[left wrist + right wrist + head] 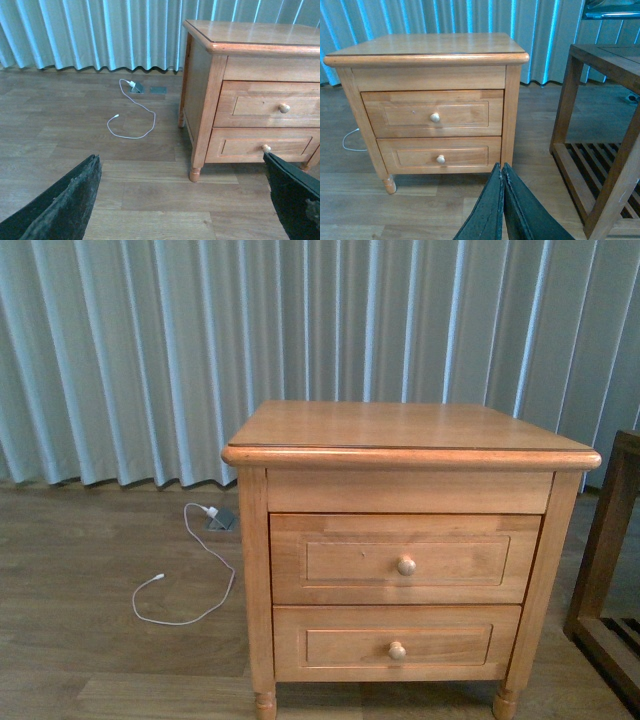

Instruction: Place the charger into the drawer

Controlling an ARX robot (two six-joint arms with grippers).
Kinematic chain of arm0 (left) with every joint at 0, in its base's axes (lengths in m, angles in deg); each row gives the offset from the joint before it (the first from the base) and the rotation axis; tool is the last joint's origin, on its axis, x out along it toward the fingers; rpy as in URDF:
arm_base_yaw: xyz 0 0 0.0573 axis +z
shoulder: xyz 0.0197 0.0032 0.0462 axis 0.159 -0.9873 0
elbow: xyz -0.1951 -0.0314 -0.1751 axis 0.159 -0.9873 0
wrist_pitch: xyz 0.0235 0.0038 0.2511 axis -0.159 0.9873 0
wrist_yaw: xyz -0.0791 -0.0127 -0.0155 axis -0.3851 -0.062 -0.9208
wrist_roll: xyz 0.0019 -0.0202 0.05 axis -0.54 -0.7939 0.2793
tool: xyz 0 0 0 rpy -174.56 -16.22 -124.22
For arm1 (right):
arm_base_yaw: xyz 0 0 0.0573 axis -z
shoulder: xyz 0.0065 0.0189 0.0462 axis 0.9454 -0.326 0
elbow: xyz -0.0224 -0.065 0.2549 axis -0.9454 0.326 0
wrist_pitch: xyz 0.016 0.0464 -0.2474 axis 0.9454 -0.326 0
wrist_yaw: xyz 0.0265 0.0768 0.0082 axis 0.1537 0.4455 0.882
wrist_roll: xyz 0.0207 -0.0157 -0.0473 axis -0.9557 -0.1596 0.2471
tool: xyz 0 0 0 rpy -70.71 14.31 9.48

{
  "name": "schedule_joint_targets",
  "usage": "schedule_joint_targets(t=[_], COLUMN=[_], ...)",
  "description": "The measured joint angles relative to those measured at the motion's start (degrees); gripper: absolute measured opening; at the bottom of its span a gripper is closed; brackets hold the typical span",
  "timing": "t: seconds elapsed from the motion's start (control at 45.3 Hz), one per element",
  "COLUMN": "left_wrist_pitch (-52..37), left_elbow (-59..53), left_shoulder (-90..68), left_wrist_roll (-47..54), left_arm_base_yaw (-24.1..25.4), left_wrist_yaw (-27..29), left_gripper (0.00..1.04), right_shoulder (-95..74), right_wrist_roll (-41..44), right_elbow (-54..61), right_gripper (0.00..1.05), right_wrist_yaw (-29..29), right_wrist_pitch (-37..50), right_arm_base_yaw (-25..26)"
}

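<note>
The charger with the white cable is in view. The drawer [405,560] is the upper, taller-fronted one of the honey-coloured nightstand [400,430]; it is shut and has a round knob. It also shows in the left wrist view [272,105] and the right wrist view [432,113]. My left gripper [180,156] is open and empty, low over the floor, to the left of the nightstand's front. My right gripper [501,166] is shut and empty, in front of the nightstand's right corner. Neither arm shows in the front view.
The shorter lower drawer [397,642] is shut. A white plug with a long white cable [190,580] lies on the wood floor left of the nightstand, near a floor socket [222,520]. A dark wooden slatted rack [600,150] stands to the right. Curtains hang behind.
</note>
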Motion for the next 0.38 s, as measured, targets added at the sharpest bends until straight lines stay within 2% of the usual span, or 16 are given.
schedule_joint_targets(t=[0.088, 0.132, 0.155, 0.221, 0.375], left_wrist_pitch=[0.00, 0.00, 0.00, 0.00, 0.00], left_elbow=[0.00, 0.00, 0.00, 0.00, 0.00], left_shoulder=[0.00, 0.00, 0.00, 0.00, 0.00], left_wrist_roll=[0.00, 0.00, 0.00, 0.00, 0.00], left_arm_base_yaw=[0.00, 0.00, 0.00, 0.00, 0.00], left_wrist_yaw=[-0.02, 0.00, 0.00, 0.00, 0.00], left_gripper=[0.99, 0.99, 0.99, 0.99, 0.99], right_shoulder=[0.00, 0.00, 0.00, 0.00, 0.00], right_wrist_roll=[0.00, 0.09, 0.09, 0.09, 0.09], right_elbow=[0.00, 0.00, 0.00, 0.00, 0.00], right_gripper=[0.02, 0.06, 0.13, 0.24, 0.61], right_wrist_yaw=[-0.02, 0.02, 0.00, 0.00, 0.00], right_wrist_pitch=[-0.02, -0.04, -0.04, -0.04, -0.04], right_arm_base_yaw=[0.00, 0.00, 0.00, 0.00, 0.00])
